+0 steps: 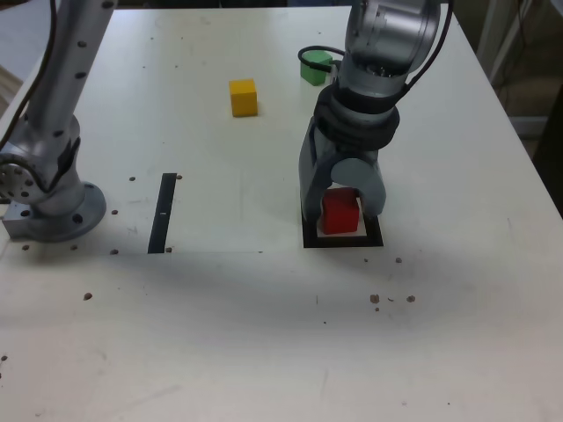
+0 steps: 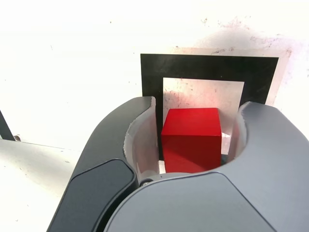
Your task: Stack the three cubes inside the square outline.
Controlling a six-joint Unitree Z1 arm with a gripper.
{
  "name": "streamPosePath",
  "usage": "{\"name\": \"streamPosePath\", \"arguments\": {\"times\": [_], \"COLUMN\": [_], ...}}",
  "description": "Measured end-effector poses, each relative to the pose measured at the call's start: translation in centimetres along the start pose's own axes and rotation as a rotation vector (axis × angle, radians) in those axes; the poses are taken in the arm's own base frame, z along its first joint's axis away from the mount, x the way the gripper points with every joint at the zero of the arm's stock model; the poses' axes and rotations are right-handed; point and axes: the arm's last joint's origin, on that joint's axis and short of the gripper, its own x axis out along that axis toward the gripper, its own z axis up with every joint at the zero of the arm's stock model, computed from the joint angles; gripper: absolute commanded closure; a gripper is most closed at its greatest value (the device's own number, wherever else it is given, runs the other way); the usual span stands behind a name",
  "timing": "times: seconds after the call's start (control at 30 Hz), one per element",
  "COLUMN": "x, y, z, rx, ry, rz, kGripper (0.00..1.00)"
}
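The tabletop [image 1: 264,334] is white, with small dark specks scattered across its near area in the exterior view.

The square outline [image 1: 310,241] lies right of centre in the exterior view. It is a thick black frame around a pale centre. The red cube [image 1: 339,213] sits on the pale centre, inside the frame. In the wrist view the red cube [image 2: 191,139] rests flat on the pale centre, and the far and side bars of the square outline [image 2: 207,66] are visible around it.

The gripper [image 1: 341,204] points down over the square outline, with one of its fingers [image 1: 310,189] on each side of the red cube. In the wrist view the gripper [image 2: 193,140] brackets the cube. The fingers [image 2: 137,140] stand narrowly parted. A slim gap shows between each finger and the cube face beside it, widest on the wrist view's right. The cube is not clamped.

A straight black strip [image 1: 163,213] lies on the tabletop at the exterior view's left, well apart from the square outline. The arm's grey round base [image 1: 57,215] is bolted to the tabletop to the left of the strip, at the left edge.

Farther back, the yellow cube [image 1: 244,97] rests on the tabletop left of the arm. The green cube [image 1: 315,67] lies farthest back, partly hidden behind the arm's wrist. A black cable loops around it.
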Motion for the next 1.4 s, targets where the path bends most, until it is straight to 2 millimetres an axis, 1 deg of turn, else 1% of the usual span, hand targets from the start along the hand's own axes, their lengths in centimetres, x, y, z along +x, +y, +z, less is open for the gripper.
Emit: {"name": "streamPosePath", "arguments": {"times": [0.1,0.33,0.4,0.53,0.63,0.77,0.9,1.13,1.27,1.37,1.4], "x": [0.0,-0.2,-0.9,-3.3,-3.9,-4.1,-4.1,-3.8,-3.5,-3.1,-2.9], "y": [0.0,0.3,0.5,1.9,3.9,7.7,11.0,17.5,19.4,22.4,22.7], "z": [0.0,-0.5,-1.1,-2.5,-2.9,-4.3,-6.5,-10.5,-11.5,-12.8,-12.8], "rx": [0.0,0.002,0.003,0.004,0.022,0.017,-0.031,-0.163,-0.181,-0.239,-0.24], "ry": [0.0,0.029,0.025,-0.023,-0.03,-0.021,-0.007,0.026,0.042,0.06,0.064], "rz": [0.003,0.032,0.054,0.082,0.078,0.053,0.052,0.066,0.073,0.084,0.085], "kGripper": [0.01,0.01,0.01,0.01,0.01,0.01,0.01,0.01,0.01,0.01,0.01]}}
